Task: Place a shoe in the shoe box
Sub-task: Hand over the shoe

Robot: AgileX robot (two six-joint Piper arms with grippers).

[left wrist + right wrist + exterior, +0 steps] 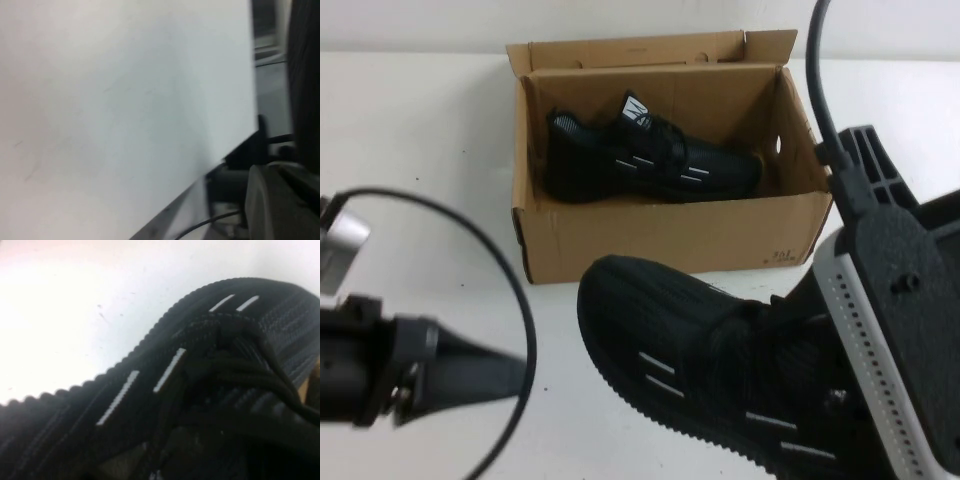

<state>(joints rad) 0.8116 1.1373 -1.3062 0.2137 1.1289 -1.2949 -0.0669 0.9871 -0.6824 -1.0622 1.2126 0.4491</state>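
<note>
Markings: 361 on the shoe box

The shoe box (670,235) carries a faint, small dark print near the lower right corner of its front wall, which reads 361. The shoe (645,160) lying inside the box has a white tag on its tongue with a dark logo mark, whose shape cannot be read. Both that shoe and the second shoe (710,365) in front of the box bear short white dash marks on their sides, which are plain stripes and not text.
</note>
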